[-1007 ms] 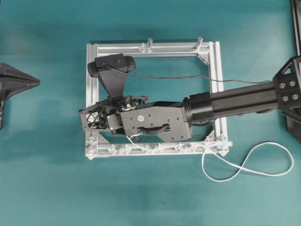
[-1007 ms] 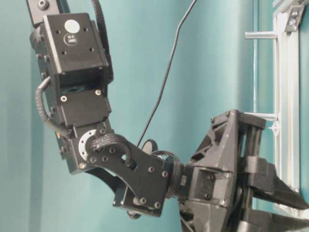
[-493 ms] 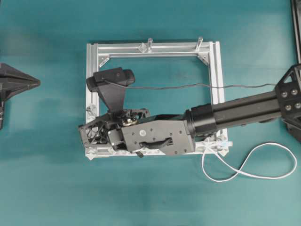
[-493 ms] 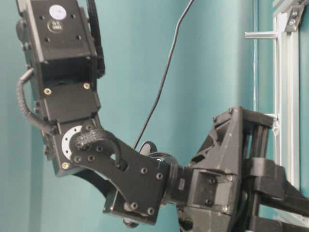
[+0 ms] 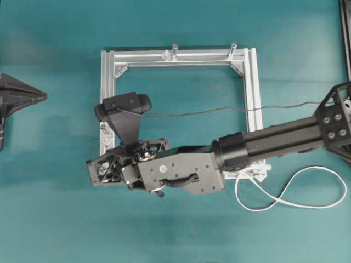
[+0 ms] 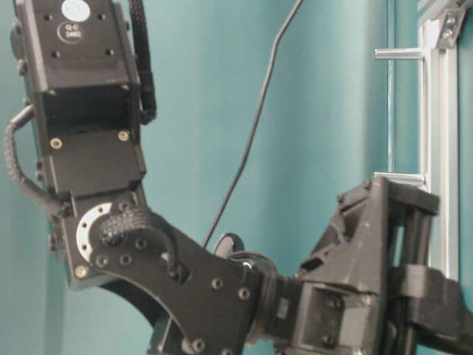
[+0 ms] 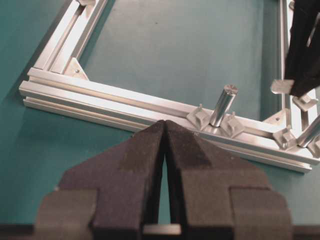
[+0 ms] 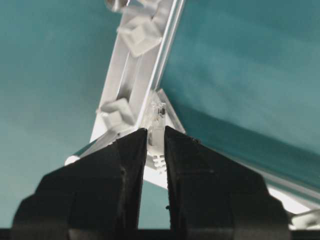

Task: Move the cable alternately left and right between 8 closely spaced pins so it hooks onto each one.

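Right end effector (image 8: pixel 154 145): its two dark fingers were drawn close together on the pale plug at the tip of the cable, so it was gripping the cable; in the overhead view it (image 5: pixel 94 171) sat at the near-left corner of the frame, the right arm (image 5: pixel 274 141) reaching across from the right.
Left end effector (image 7: pixel 165 131): closed, fingers nearly touching with nothing between them; in the overhead view it (image 5: pixel 38 96) rested at the left edge of the bench, well apart from the frame.
Cable (image 5: pixel 290 196): a thin white cord lying in a loose figure-eight on the bench, just outside the near-right corner of the frame; its translucent plug (image 8: pixel 158 116) was pinched in the right end effector.
Pins (image 8: pixel 141 35): whitish pegs standing on the aluminium rail; two showed in the right wrist view, the rest were hidden under the arm from overhead.
Frame (image 5: pixel 107 82): a square of aluminium rails lying flat on the teal bench (image 5: pixel 55 219).
Posts (image 5: pixel 175 51): two grey cylinders upright on the far rail.
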Robot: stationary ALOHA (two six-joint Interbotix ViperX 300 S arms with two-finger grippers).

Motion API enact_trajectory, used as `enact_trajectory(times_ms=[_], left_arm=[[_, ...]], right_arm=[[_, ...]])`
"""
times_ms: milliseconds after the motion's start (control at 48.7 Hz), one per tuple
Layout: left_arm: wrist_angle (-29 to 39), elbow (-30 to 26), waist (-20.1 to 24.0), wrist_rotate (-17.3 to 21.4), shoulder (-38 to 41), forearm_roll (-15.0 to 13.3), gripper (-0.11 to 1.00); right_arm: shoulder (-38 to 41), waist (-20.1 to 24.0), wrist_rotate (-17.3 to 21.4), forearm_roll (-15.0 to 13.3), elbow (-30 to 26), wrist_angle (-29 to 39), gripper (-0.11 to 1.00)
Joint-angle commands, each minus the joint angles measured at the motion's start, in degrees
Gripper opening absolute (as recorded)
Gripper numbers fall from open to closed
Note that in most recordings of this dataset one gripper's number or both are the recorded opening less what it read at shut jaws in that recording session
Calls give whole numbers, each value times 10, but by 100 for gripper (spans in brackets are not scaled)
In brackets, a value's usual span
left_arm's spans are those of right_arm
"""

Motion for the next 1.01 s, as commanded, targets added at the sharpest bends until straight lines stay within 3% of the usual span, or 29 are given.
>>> enact_trajectory(times_ms=[0,986], left_arm=[[-4,-6,-1,-4,4,1,6],[-4,-6,-1,-4,4,1,6]], right_arm=[[-13,4,-1,2,-16,-4,13],[-12,18,-3,4,-22,-5,13]])
